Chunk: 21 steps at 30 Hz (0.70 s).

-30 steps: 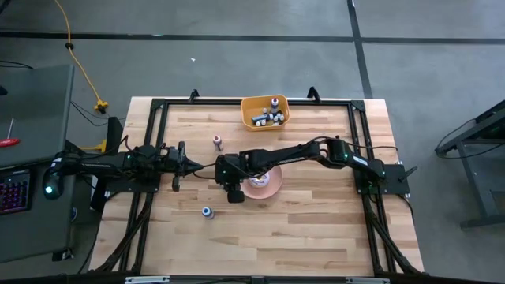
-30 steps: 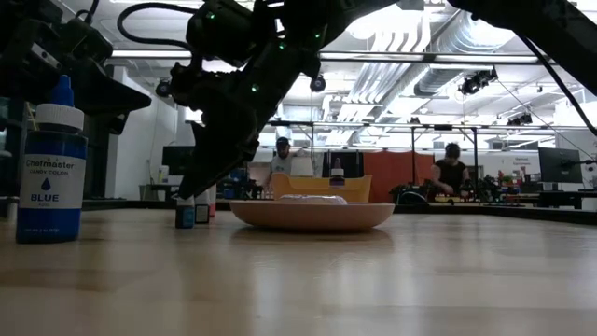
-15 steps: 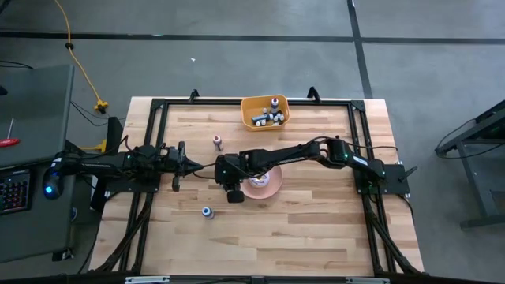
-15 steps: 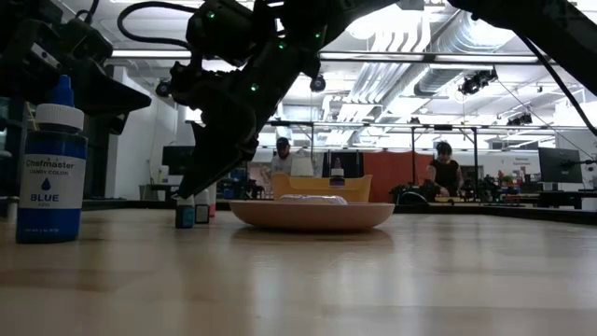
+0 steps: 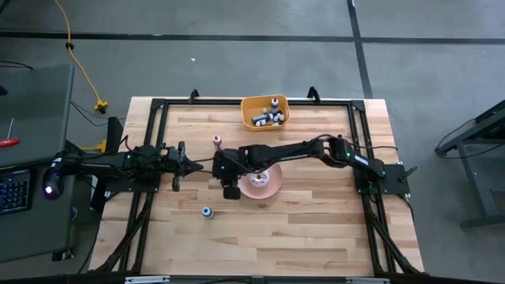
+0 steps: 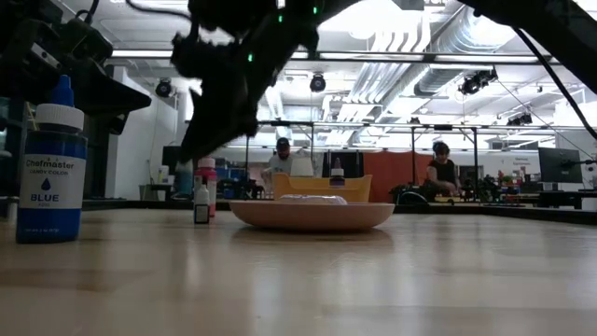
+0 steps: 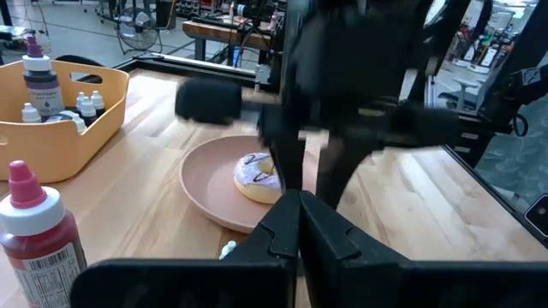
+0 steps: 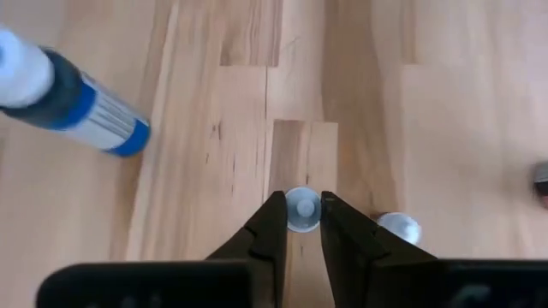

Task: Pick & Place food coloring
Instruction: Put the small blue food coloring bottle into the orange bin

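The desk [image 5: 316, 229] is made of light wooden boards with a black frame around its edge. It stands on a grey floor [image 5: 237, 55] with dark lines on it, and a yellow cable [image 5: 71, 47] lies on that floor.

The right hand [image 8: 301, 204] is over the middle of the desk, just beside the pink plate [image 5: 272, 188]. Its two fingers are clenched on the white cap of a tiny bottle [image 8: 301, 211]. A second tiny bottle [image 8: 399, 228] stands on the wood just beside it. The left hand [image 7: 300, 202] waits at the left side of the desk, with its fingers pressed together and nothing in them.

A doughnut [image 7: 257, 175] sits on the plate. A blue bottle [image 6: 50, 177] stands near the front of the desk, and a red-capped bottle [image 5: 216, 142] stands farther back. The orange bin [image 5: 246, 109] at the far edge has more small bottles in it.

Behind the desk is a big, bright room. It has pipes and lamps on the ceiling. Two people [image 6: 283, 157] sit far at the back, near other desks and screens.
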{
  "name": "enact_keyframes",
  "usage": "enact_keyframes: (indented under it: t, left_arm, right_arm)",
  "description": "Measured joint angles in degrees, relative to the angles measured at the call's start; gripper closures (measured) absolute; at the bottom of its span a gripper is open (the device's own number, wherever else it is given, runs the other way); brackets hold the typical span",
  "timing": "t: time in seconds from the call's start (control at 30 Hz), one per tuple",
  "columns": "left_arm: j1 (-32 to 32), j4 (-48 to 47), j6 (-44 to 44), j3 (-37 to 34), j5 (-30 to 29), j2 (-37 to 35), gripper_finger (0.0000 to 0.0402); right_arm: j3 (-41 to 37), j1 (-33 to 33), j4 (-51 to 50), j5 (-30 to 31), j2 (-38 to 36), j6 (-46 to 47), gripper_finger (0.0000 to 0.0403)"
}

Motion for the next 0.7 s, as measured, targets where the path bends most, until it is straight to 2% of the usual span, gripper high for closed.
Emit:
enact_keyframes:
  t: [0.4, 0.6, 0.7]
  left_arm:
    - [0.0, 0.0, 0.0, 0.0, -0.1, 0.0, 0.0401]
    - [0.0, 0.0, 0.0, 0.0, 0.0, 0.0, 0.0401]
    - [0.0, 0.0, 0.0, 0.0, -0.1, 0.0, 0.0401]
  right_arm:
    - [18.2, -2.1, -20.7, 0.3, -1.5, 0.0, 0.0354]
    - [15.9, -3.8, -21.6, 0.4, -5.8, 1.4, 0.0355]
    - [15.9, -5.4, -24.5, 3.0, -7.3, 1.1, 0.0354]
